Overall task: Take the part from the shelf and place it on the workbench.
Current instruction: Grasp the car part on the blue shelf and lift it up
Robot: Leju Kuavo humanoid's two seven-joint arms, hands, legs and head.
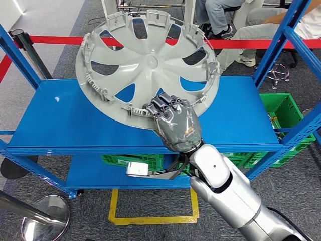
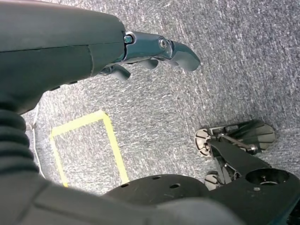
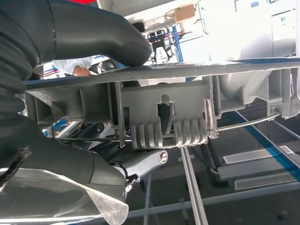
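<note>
- One part in play: a grey plastic wheel cover [image 1: 147, 65], inner side up, tilted, far edge raised off the blue shelf [image 1: 56, 125], near edge low over the shelf's front.
- Right hand [image 1: 175, 122] grips the cover's near rim. Right wrist view backs this up: thumb [image 3: 106, 37] lies on one face of the rim [image 3: 169, 122], the darker fingers [image 3: 141, 164] sit under the other.
- Left hand [image 2: 106, 47] hangs by the robot's side over grey carpet [image 2: 229, 70]. Fingers are apart and hold nothing.
- Step, as I read it: grasp made, lift started; part not yet clear of the shelf. Can't tell whether the near edge touches the shelf top.
- Desk isn't visible, so placement is all to come.
- Next move calls for: raise the cover fully clear, draw it back past the shelf's front lip and between the blue uprights [image 1: 282, 45], then turn toward the desk.
- Risk: it's a wide disc held at one point on the rim, so it will want to droop or swing. Ribbed clips along the rim could catch on the shelf edge.
- Also present: green crates [image 1: 287, 113] on the lower level, red barrier tape [image 1: 53, 39] behind, seated people [image 1: 250, 25] beyond it, yellow floor marking [image 1: 151, 218].
- Writing: none legible. No brand or label readable on cover, shelf or crates. Small orange mark on the back of the right hand is too small to read.
</note>
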